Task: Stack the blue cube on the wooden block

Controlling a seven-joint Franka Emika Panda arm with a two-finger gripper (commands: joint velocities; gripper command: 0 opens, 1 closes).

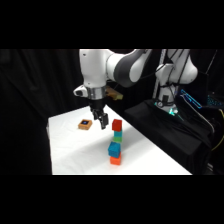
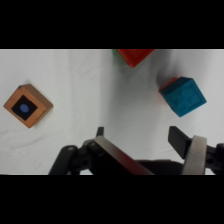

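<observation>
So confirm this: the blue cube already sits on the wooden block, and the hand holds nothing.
Wrong on one point. The wrist view shows the blue cube on an orange cube, well apart from the wooden block, whose top is bare. The hand holds nothing, as stated.

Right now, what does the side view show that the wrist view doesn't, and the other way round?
Only the side view shows the whole white arm, the table's edges and the green cube. Only the wrist view shows up close the blue dot in the dark mark on the wooden block. Both show that block, the blue cube, the red cube, an orange cube peeking from under the blue one and the empty gripper.
</observation>
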